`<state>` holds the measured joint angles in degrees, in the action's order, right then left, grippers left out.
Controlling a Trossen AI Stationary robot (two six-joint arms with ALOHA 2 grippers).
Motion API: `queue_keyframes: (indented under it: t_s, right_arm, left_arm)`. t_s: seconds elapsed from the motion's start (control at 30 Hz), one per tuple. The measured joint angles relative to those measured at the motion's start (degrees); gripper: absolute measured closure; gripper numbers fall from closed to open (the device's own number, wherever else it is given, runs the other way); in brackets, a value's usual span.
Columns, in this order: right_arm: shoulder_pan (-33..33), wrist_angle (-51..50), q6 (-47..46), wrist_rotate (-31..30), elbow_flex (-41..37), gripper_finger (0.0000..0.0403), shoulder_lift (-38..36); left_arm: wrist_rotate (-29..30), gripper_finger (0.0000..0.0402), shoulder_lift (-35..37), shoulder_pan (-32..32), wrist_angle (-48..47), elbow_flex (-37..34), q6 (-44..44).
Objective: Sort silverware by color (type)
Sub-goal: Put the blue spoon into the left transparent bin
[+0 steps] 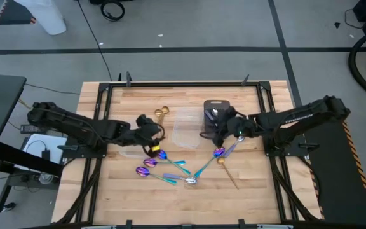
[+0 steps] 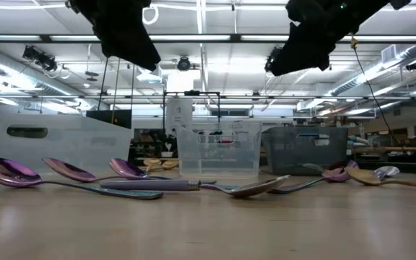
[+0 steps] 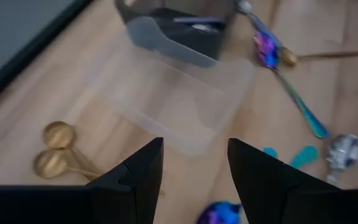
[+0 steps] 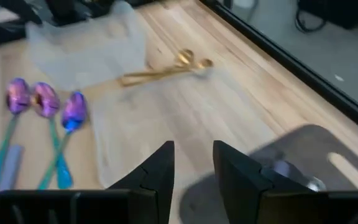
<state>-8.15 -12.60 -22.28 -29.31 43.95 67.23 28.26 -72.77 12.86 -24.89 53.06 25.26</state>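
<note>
My left gripper (image 1: 148, 131) hovers open above the table's left middle, over three iridescent purple spoons with teal handles (image 1: 151, 162) that lie flat on the wood. In its wrist view the fingers (image 3: 194, 168) are empty. My right gripper (image 1: 222, 127) hangs open at the near edge of the dark grey tray (image 1: 215, 109), which holds a silver piece (image 4: 284, 168). Its fingers (image 4: 194, 165) hold nothing. Two gold spoons (image 1: 162, 113) lie toward the far edge. Another purple spoon (image 1: 219, 152), a gold spoon (image 1: 224, 164) and a silver spoon (image 1: 190, 181) lie near the right middle.
A clear plastic container (image 1: 186, 127) stands between the two grippers, and a second clear one (image 1: 129, 151) sits under the left arm. In the low view both grippers (image 2: 125, 32) (image 2: 316, 36) hang well above the spoons. Bare wood lies along the near edge.
</note>
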Motion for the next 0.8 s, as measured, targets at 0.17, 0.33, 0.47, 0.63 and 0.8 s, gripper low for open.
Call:
queue_keyframes:
  t_s: [0.17,0.33,0.47,0.63,0.8]
  right_arm:
    - [-2.88,9.27,-0.01,-1.33,-3.51,0.0281,2.51]
    - [-4.99,13.20,-0.17,-1.91,-4.40,0.0281,5.42]
    - [-6.65,15.28,-0.04,-4.89,-4.40,0.0281,7.49]
    - [-8.31,16.97,0.00,-9.05,-4.40,0.0281,9.76]
    - [-9.64,19.10,1.68,-13.29,-4.40,0.0281,11.98]
  left_arm:
    - [-4.63,0.0214,-1.22,3.02,-0.58,0.39,4.01]
    - [-6.24,0.0214,-1.18,6.76,-1.03,0.41,9.00]
    - [-6.54,0.0214,-1.41,9.27,-1.25,0.41,13.41]
    - [-9.58,0.0214,-4.01,11.53,-1.74,1.05,17.97]
    - [-14.20,0.0214,-10.10,13.48,-2.83,4.76,17.98]
